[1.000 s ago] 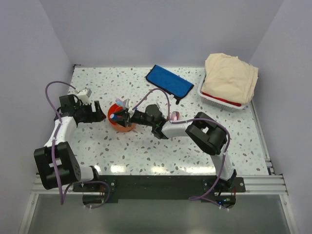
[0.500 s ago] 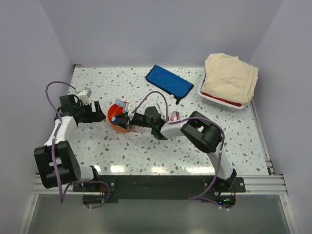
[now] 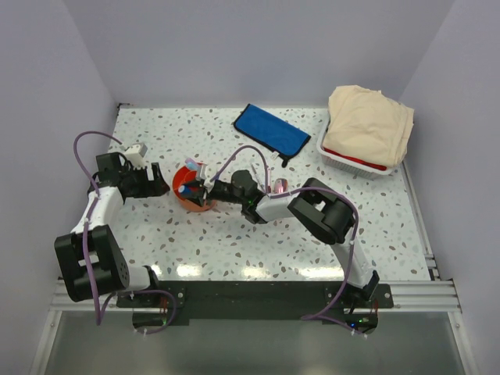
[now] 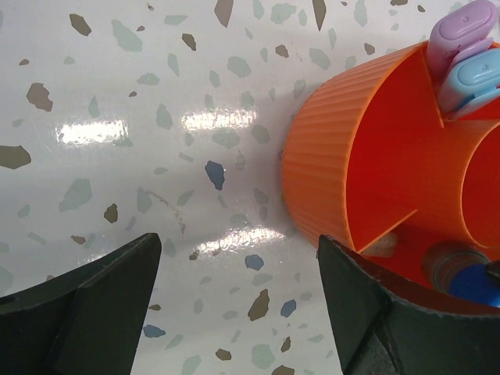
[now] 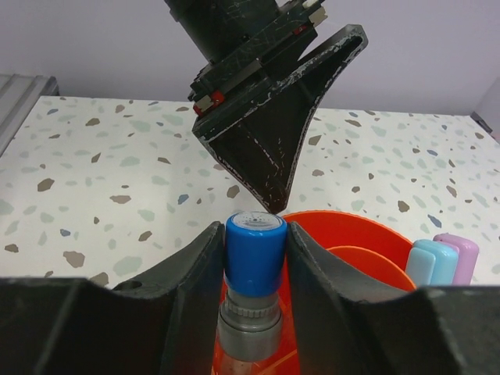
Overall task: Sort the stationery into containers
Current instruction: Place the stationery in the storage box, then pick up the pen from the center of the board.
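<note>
The round orange tub (image 3: 190, 198) stands left of centre; it also shows in the left wrist view (image 4: 355, 156) and the right wrist view (image 5: 355, 234). A lilac marker (image 4: 462, 35) and a light blue marker (image 4: 478, 74) stand in one of its compartments. My right gripper (image 3: 197, 189) (image 5: 255, 234) is opening to let go of a blue-capped glue stick (image 5: 254, 254), upright over the tub. My left gripper (image 3: 162, 186) (image 4: 234, 312) is open and empty beside the tub's left wall, one finger (image 4: 375, 320) at the rim. The blue pouch (image 3: 271, 130) lies flat at the back. A pink tube (image 3: 280, 186) lies by the right arm.
A white basket with a red rim (image 3: 355, 158) and a beige cloth (image 3: 367, 117) stands at the back right. The lavender walls close in the table on three sides. The right arm stretches across the middle of the table.
My right gripper has come down a little with the glue stick, over the tub. The left arm has not moved.
</note>
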